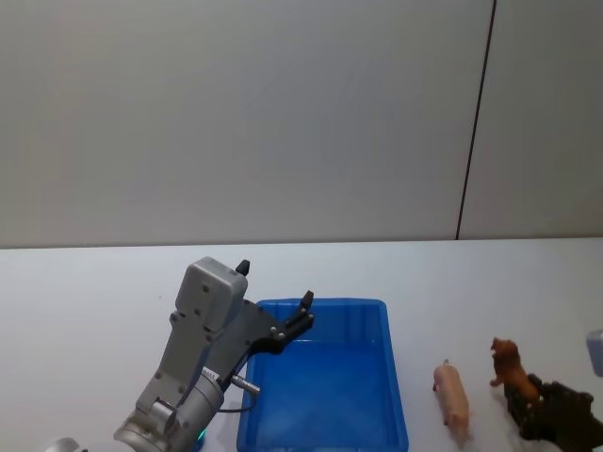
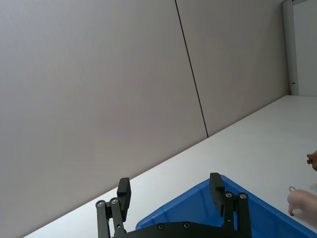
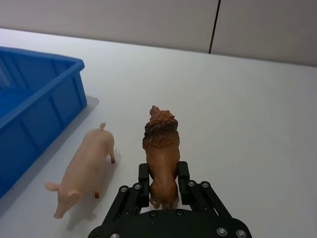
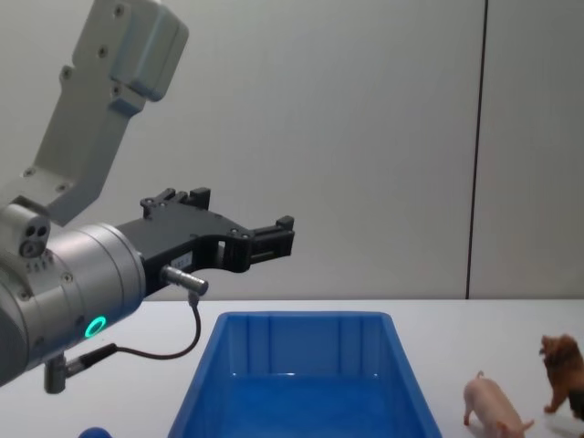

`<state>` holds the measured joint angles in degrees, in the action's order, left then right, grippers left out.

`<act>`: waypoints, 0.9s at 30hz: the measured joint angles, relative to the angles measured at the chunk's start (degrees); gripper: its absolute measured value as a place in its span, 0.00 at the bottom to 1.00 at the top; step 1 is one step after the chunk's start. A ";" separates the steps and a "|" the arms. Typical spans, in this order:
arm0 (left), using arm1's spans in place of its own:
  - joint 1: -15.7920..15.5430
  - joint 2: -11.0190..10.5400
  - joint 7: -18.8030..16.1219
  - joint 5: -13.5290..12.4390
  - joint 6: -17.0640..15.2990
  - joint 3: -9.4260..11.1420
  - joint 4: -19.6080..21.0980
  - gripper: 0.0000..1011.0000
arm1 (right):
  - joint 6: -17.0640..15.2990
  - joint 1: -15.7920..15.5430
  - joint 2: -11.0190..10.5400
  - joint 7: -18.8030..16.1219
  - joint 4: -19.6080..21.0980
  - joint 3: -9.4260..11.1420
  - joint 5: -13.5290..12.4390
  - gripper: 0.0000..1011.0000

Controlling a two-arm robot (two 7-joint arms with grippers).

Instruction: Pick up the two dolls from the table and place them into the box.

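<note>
Two dolls, a brown lion and a pink pig, stand on the table beside the blue bin. Right gripper pinches the lion's rump, so a lift may tip it onto the pig; left gripper gapes over the bin.

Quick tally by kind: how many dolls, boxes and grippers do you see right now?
Dolls: 2, pink pig and brown lion, both on the table beside the blue box.
Boxes: 1, the blue box.
Grippers: 2, left gripper open above the blue box, right gripper shut on the brown lion.
Total: 5.
</note>
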<state>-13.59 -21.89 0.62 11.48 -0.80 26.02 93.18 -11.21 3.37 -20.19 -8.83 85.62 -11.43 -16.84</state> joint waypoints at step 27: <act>0.00 0.00 0.00 0.00 0.00 0.00 0.00 0.99 | 2.90 6.62 2.74 -6.98 5.66 -1.27 4.14 0.32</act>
<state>-13.59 -21.89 0.62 11.48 -0.80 26.03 93.17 -8.31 10.00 -17.45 -15.81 91.28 -12.70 -12.70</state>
